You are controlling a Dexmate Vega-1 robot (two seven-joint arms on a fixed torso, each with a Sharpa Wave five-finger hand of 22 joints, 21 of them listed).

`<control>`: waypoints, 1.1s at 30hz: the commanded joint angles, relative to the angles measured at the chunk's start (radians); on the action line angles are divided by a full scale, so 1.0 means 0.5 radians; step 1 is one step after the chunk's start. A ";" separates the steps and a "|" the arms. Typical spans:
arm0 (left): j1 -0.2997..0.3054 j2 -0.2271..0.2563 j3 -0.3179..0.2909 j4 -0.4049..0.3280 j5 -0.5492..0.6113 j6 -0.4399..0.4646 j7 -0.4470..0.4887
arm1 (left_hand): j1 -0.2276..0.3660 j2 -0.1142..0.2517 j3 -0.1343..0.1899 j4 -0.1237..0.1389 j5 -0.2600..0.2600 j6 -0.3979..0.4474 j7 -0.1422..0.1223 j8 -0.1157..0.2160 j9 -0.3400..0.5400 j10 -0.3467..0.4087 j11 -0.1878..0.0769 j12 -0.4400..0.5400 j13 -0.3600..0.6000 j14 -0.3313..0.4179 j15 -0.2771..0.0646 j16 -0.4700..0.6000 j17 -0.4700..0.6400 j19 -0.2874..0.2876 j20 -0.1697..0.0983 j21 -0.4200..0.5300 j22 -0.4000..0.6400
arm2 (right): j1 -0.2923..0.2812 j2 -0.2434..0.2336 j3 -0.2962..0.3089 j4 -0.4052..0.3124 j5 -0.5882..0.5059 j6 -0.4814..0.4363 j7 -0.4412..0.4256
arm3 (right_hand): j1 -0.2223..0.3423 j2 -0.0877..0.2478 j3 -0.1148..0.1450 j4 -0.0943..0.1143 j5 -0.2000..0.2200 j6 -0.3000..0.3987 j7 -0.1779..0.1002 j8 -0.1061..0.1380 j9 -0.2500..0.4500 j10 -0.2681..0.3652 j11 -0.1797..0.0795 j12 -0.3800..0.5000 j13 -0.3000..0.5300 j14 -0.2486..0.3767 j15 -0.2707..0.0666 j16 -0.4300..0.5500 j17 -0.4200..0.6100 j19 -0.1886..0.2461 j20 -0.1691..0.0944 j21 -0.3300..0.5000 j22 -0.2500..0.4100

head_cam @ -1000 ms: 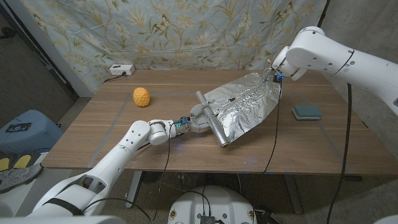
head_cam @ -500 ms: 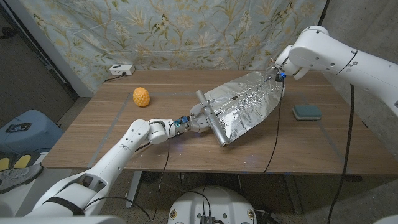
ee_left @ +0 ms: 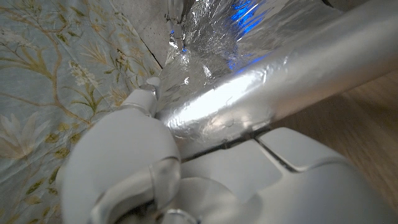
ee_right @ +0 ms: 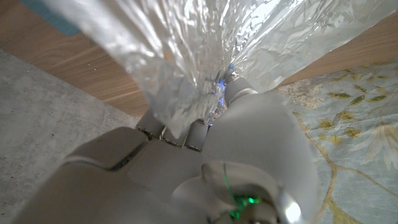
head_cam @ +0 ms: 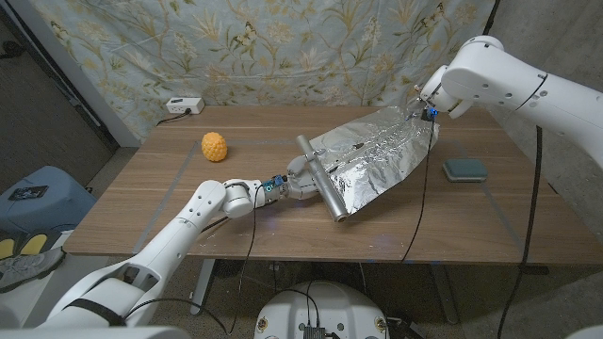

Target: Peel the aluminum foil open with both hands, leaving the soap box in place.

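While foil spans wooden table, floral curtain behind.

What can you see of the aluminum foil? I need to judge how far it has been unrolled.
The aluminum foil is a shiny, crinkled silver sheet drawn out from a roll held above the middle of the wooden table. The sheet stretches from the roll toward the far right, narrowing and rising at that end, where the right robot hand grips its bunched tip. The left robot hand holds the roll at the near side. Blue light glints on the wrinkles.
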 commanded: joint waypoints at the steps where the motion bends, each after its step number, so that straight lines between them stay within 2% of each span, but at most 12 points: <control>1: 0.021 0.030 -0.021 -0.064 -0.035 -0.002 0.021 | -0.014 -0.001 0.004 0.002 -0.001 -0.007 0.003 0.012 0.007 -0.005 0.002 -0.001 0.007 0.001 -0.001 -0.005 0.001 -0.009 0.006 -0.008 0.001 | 0.013 -0.016 -0.005 0.012 0.023 0.000 -0.024 | 0.024 0.006 0.008 -0.005 0.011 0.012 0.007 -0.004 0.012 0.011 -0.007 0.003 0.001 0.035 -0.083 -0.007 0.004 -0.006 0.003 0.014 0.001; 17: 0.054 0.058 -0.029 -0.109 -0.082 -0.017 0.037 | -0.020 0.004 0.008 0.003 0.000 -0.006 0.008 0.015 0.006 -0.009 0.005 0.002 0.006 0.000 0.002 -0.006 -0.003 -0.010 0.008 -0.012 0.002 | 0.040 -0.032 -0.034 0.033 -0.026 0.000 0.036 | 0.022 0.008 0.006 -0.002 0.011 0.016 0.001 -0.009 0.016 0.014 -0.012 0.002 0.005 0.039 -0.083 -0.016 0.010 -0.019 0.001 0.042 -0.001; 33: 0.092 0.098 -0.035 -0.172 -0.123 -0.024 0.060 | -0.021 0.006 0.008 0.000 0.000 -0.012 0.003 0.014 0.006 -0.034 0.012 -0.003 0.005 -0.026 0.006 -0.013 -0.003 -0.016 0.012 -0.018 0.002 | 0.015 -0.051 0.003 0.017 -0.109 0.000 0.098 | 0.019 0.008 0.004 -0.001 0.011 0.014 -0.008 -0.017 0.014 0.011 -0.013 -0.005 0.005 0.042 -0.081 -0.024 0.015 -0.031 0.000 0.067 -0.004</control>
